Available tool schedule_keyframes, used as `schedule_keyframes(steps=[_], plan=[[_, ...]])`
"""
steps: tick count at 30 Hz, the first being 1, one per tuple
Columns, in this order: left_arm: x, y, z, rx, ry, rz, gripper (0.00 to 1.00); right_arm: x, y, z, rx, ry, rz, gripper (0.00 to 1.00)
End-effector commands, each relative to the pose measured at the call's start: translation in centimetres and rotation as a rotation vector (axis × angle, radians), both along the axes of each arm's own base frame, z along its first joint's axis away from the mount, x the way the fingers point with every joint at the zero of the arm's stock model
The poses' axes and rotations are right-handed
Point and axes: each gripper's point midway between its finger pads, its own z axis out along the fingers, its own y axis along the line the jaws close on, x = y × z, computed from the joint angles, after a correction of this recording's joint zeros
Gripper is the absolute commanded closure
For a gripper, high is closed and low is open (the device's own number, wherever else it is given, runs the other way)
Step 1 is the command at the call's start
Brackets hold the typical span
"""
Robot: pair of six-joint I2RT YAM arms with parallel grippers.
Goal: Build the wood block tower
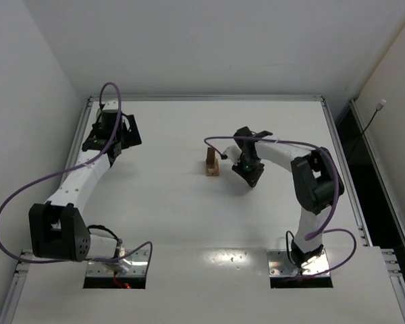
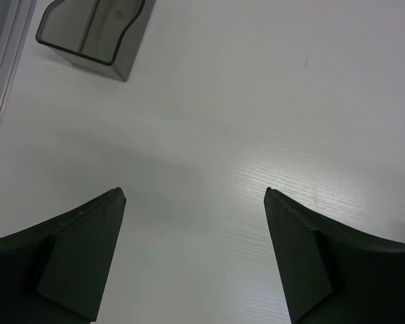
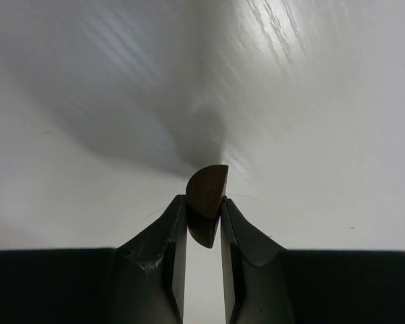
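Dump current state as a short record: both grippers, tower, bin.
left gripper: open, empty, over bare table
right gripper: shut on dark brown half-round block
wood block tower: short stack, dark brown on tan, mid-table, just left of the right arm's wrist
held block: not yet on the tower; tower outside right wrist view
grey bin: far-left of table, near left gripper; contents unclear

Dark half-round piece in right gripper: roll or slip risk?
The half-round piece looks like rigid wood; likely rocks on its curved edge, steadier on its flat side. The right gripper pinches only part, so it might pivot.
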Motion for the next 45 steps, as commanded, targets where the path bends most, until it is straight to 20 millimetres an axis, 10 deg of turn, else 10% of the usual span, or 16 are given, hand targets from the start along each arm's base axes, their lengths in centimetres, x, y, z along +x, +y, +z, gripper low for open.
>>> schedule_keyframes(steps=[1,12,17,31,45], plan=[[-0.7,-1.9,4.1,-0.052,-0.125,-0.065,0.19,0.5,4.5,6.3,0.326,0.007,-0.064,1.0],[-10.4,-15.8,7.5,-0.219,-0.245,-0.878,0.19,-0.8,12.5,19.5,1.212,0.439,-0.083,1.0],[-11.2,-18.4,7.7,-0.273,-0.238,-0.989,0.2,-1.4,13.7,24.1,1.538,0.614,-0.09,1.0],[-13.1,-28.2,8.8,-0.078,-0.27,-1.282,0.23,-0.8,16.1,26.6,1.518,0.739,-0.083,1.0],[-13.6,-29.1,10.3,0.287,-0.572,-1.208,0.35,-1.7,15.8,26.5,1.51,0.76,-0.104,1.0]])
